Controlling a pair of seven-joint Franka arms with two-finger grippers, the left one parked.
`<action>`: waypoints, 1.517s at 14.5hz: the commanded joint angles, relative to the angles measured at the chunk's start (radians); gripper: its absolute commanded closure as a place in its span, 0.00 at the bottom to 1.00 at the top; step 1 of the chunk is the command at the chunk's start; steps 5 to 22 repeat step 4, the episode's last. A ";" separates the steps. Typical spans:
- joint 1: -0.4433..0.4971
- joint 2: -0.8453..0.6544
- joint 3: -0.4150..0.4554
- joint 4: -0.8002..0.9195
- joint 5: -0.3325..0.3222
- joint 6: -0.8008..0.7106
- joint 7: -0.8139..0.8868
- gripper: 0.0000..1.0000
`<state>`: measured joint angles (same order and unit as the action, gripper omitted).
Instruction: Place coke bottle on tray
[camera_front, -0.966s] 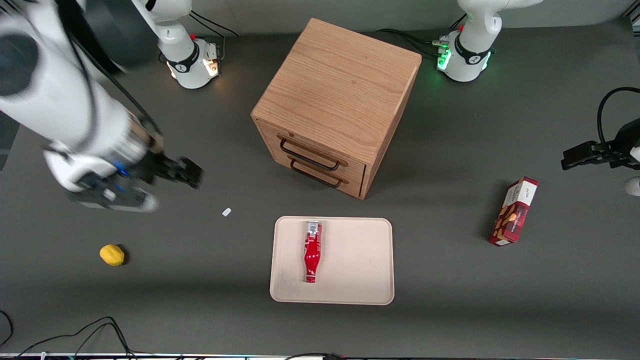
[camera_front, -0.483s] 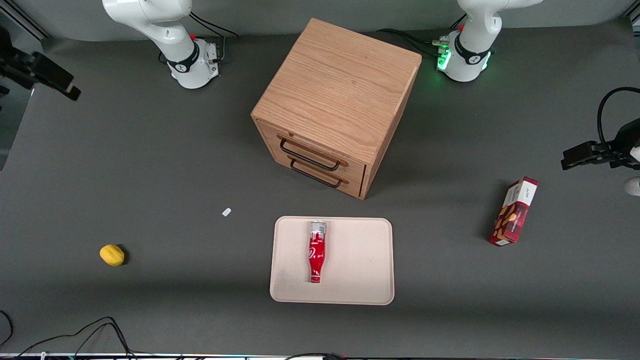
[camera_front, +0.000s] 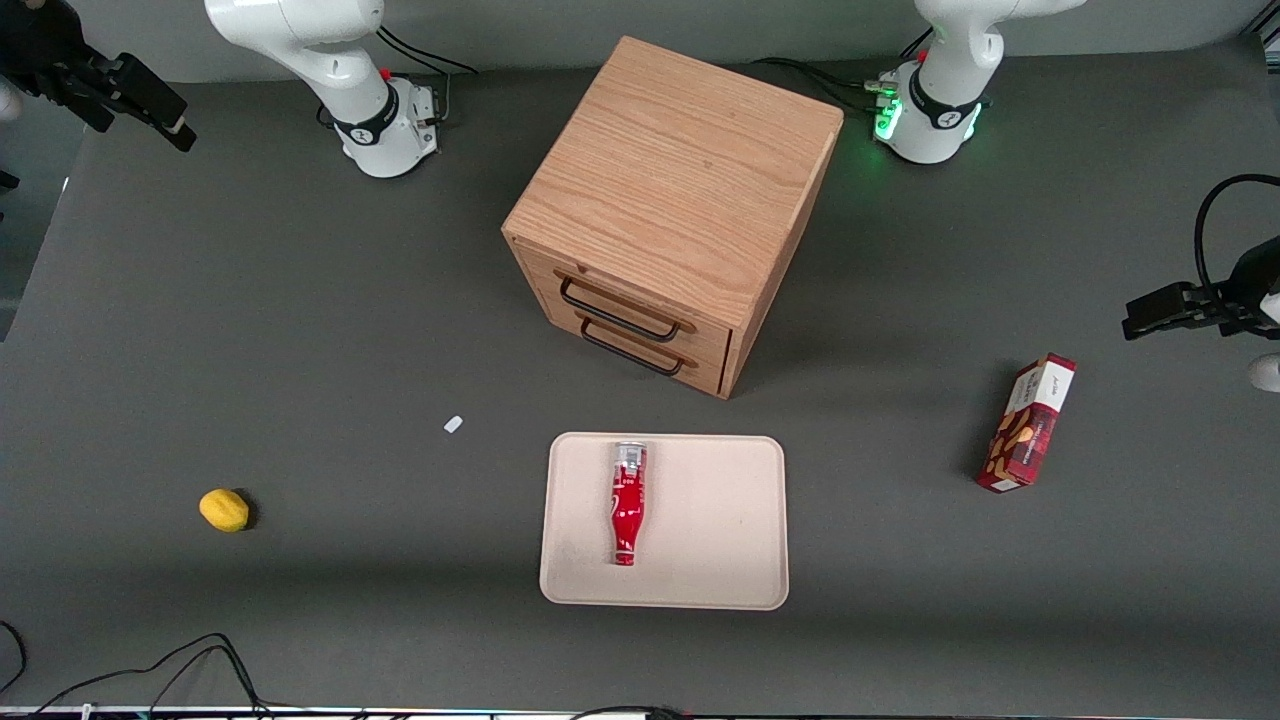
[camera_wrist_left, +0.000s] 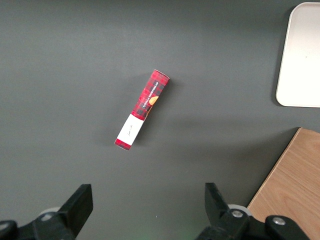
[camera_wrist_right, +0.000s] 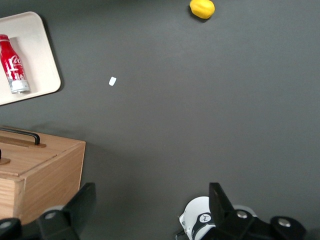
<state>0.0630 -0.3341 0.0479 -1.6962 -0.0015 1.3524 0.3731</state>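
Front view: coke bottle (camera_front: 627, 503) on tray (camera_front: 730, 520), end effector (camera_front: 160, 105) spread.

The red coke bottle (camera_front: 627, 503) lay flat on the pale beige tray (camera_front: 720, 530), silver base toward the tray's upper edge, neck pointing down-frame; the gripper (camera_front: 150, 100) hung open, upper left.

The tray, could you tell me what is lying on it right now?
Only the coke bottle lies on its side on the tray; what it covers is hidden. The open gripper is high up, far off.

White arm (camera_front: 330, 50), seemingly black hand (camera_front: 150, 105).
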 joint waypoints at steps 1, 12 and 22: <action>0.005 0.015 -0.010 0.006 0.025 0.019 -0.046 0.00; 0.003 0.059 -0.017 0.044 0.023 0.017 -0.037 0.00; 0.003 0.059 -0.017 0.044 0.023 0.017 -0.037 0.00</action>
